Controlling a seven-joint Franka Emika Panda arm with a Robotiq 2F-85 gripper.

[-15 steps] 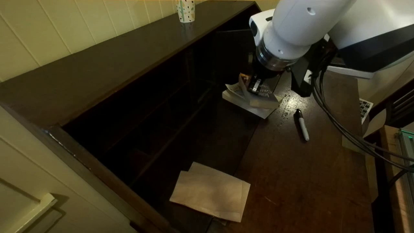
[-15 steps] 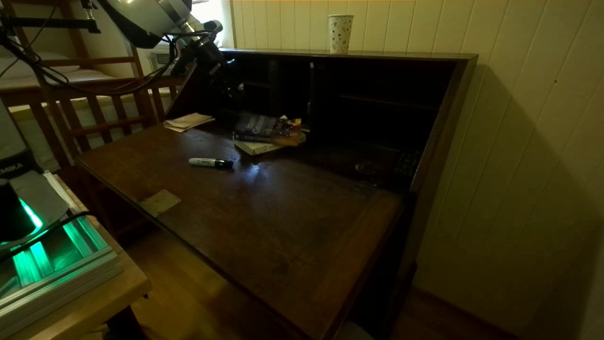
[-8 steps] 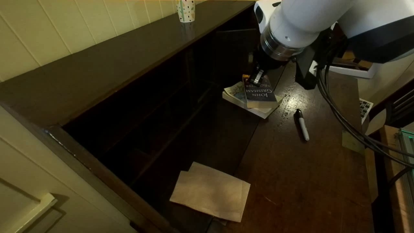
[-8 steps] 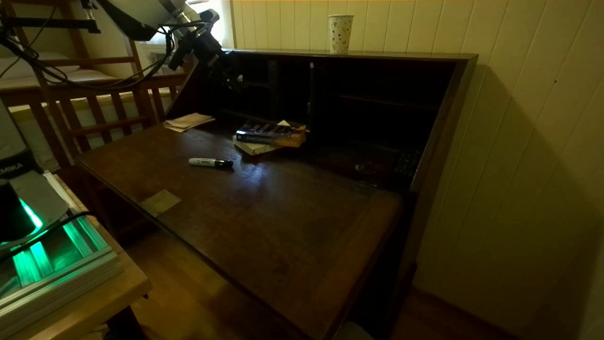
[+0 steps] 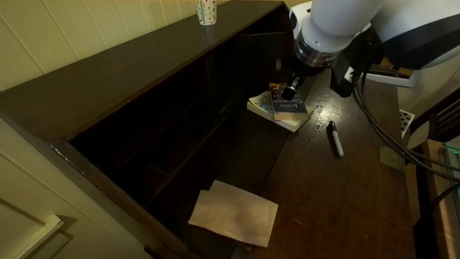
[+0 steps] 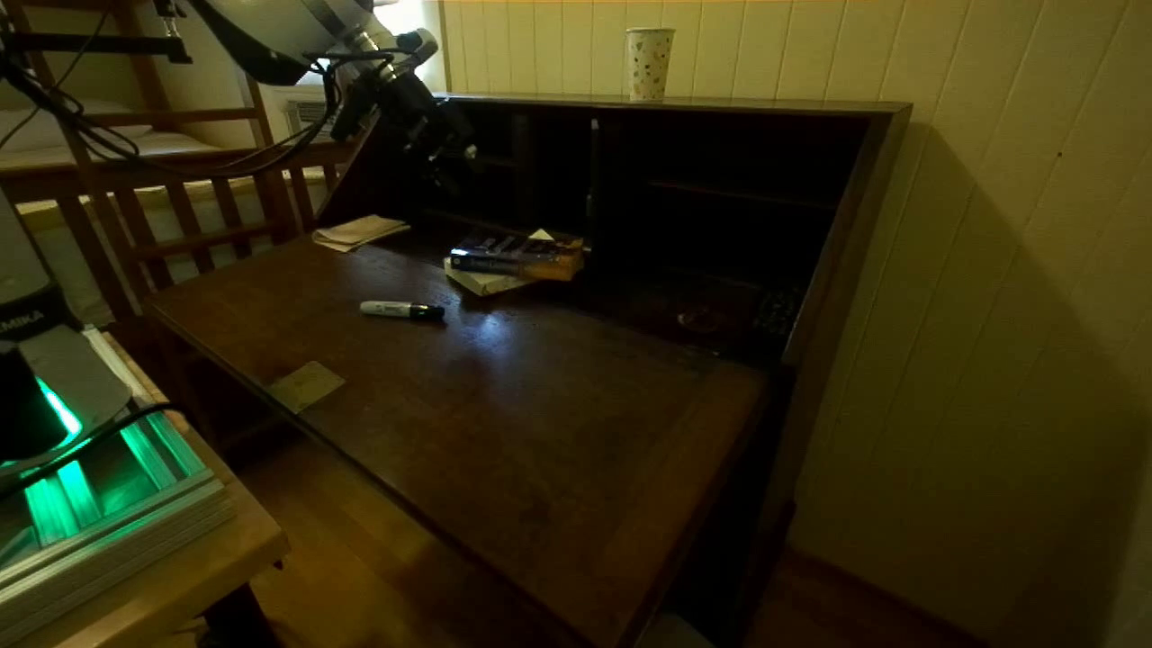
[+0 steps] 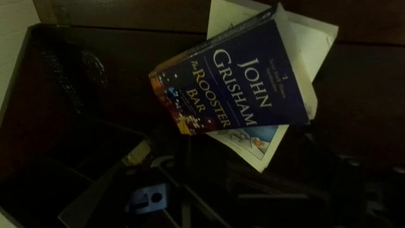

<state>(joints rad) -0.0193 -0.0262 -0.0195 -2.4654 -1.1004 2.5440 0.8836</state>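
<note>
A dark paperback [image 7: 240, 85] with "John Grisham" and "The Rooster Bar" on its cover lies askew on a pale book [image 7: 262, 158] with a picture on its cover. In an exterior view, this paperback [image 5: 287, 104] rests flat and part of it is hidden behind my gripper [image 5: 289, 92]. The dark fingers are hard to make out in the wrist view, but they stand wide apart with nothing between them. My gripper hangs above the two books, apart from them as seen in an exterior view, where the lower book [image 6: 486, 283] peeks out beneath.
A marker [image 5: 336, 138] lies on the desk [image 5: 316, 201]. Tan folded papers [image 5: 233, 212] sit farther along, near the dark shelf compartments. On the ledge above stands a spotted cup [image 5: 206, 12]. Arm cables [image 5: 377, 133] droop over the desk's edge.
A second ago the dark paperback was tilted up at the gripper; it has dropped flat onto the pale book. My gripper has let go, opened and moved a little away.
</note>
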